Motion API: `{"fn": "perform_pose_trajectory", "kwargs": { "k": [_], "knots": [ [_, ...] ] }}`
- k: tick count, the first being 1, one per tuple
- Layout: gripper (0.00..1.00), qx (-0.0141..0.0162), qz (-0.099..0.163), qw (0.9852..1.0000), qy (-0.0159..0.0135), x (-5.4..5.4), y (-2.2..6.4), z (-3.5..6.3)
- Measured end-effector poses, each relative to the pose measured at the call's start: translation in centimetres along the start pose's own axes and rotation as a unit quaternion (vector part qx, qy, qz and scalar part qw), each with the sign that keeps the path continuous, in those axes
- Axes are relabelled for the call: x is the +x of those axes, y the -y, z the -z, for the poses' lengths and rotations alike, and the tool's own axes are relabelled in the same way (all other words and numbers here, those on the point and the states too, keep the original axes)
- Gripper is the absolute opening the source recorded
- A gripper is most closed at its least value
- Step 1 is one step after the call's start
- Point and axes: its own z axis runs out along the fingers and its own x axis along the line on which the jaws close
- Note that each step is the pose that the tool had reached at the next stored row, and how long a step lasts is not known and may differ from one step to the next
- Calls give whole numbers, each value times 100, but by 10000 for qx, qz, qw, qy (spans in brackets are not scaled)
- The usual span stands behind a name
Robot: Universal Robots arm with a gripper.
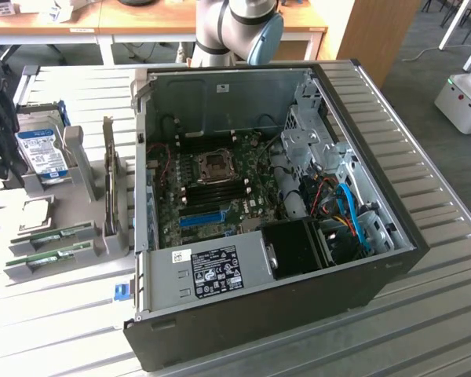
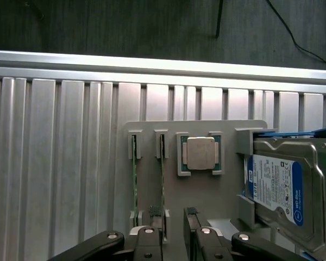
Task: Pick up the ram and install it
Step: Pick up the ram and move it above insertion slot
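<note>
Two ram sticks stand on edge in slots of a grey holder plate (image 2: 206, 190): one ram stick (image 2: 135, 179) and a second ram stick (image 2: 162, 179) beside it. In the exterior view the same ram sticks (image 1: 51, 236) lie at that view's left, beside the open computer case (image 1: 298, 306). My gripper (image 2: 174, 217) hovers open over the holder. One of its fingertips (image 2: 156, 213) is over the end of the second stick, and nothing is held. In the exterior view my gripper (image 1: 1, 157) is a dark shape at the left edge, above the holder.
On the same holder sit a square silver processor (image 2: 200, 153) and a silver hard drive with a blue-white label (image 2: 282, 185). A card stands upright (image 1: 108, 181) between holder and case. Inside the case lies the motherboard (image 1: 220, 184) with a blue slot (image 1: 200, 217). The table is ribbed metal (image 2: 54, 163).
</note>
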Motion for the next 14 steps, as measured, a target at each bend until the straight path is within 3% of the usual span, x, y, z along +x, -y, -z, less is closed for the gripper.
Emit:
{"fn": "perform_pose_trajectory", "kwargs": {
  "k": [14],
  "knots": [
    [30,0,0,10000,1,32,8,-253]
  ]
}}
